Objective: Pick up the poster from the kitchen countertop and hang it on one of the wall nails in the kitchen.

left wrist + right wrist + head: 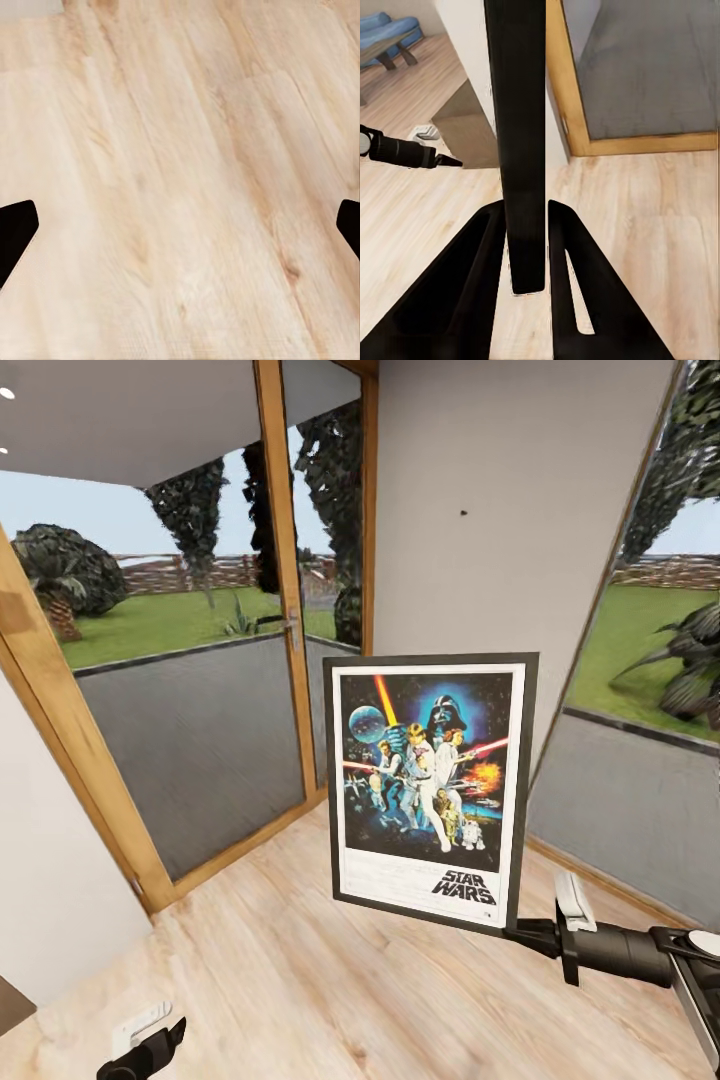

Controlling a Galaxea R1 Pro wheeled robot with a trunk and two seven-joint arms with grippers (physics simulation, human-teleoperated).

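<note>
By the glass doors | poster (430, 790) clamped in right gripper (526, 247) | left gripper (180, 225) fingers apart, empty | nail (463, 514) above, hanging still to do.

A: What was underfoot?

B: A pale wooden plank floor (300, 970), its boards running diagonally across the head view.

A: Did anything rest on it?

B: A wooden door frame (80, 760) met it at the left, and a grey wall (470, 560) rose from it ahead. The planks between them lay bare.
</note>
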